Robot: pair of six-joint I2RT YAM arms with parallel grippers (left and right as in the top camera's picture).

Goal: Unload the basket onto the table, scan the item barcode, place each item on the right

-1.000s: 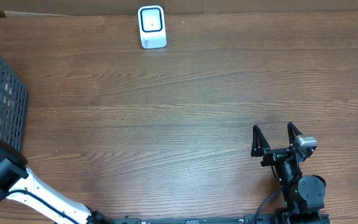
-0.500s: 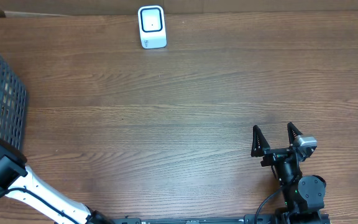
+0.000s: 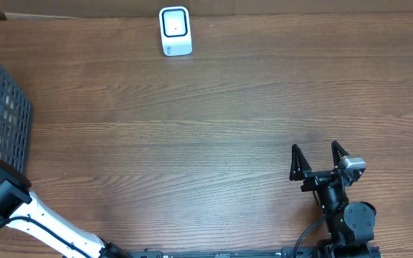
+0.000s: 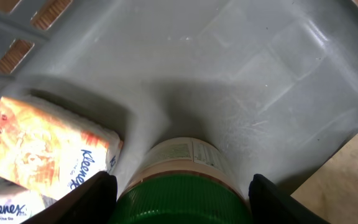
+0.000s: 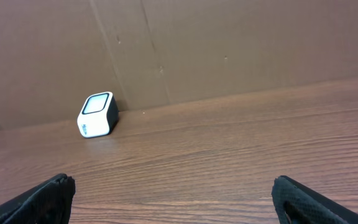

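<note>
The item is a jar (image 4: 188, 155) with a pale label and a ribbed green lid, standing on the floor of the grey basket (image 4: 241, 68). My left gripper (image 4: 179, 200) reaches down over it, and its black fingers (image 4: 91, 200) press against both sides of the lid. No barcode shows on the jar. The white scanner (image 3: 175, 31) stands at the table's far edge, also visible in the right wrist view as a small white and black scanner (image 5: 97, 114). My right gripper (image 3: 319, 159) rests open over bare wood near the front right, nothing between its fingers (image 5: 48, 196).
An orange and white Kleenex pack (image 4: 42, 149) lies in the basket left of the jar. The dark mesh basket (image 3: 6, 107) sits at the table's left edge, with the left arm (image 3: 20, 211) reaching into it. A cardboard wall (image 5: 229, 43) backs the table.
The left gripper's fingers have closed in onto the jar's green lid. The overhead view shows no movement of the right arm or the scanner.
</note>
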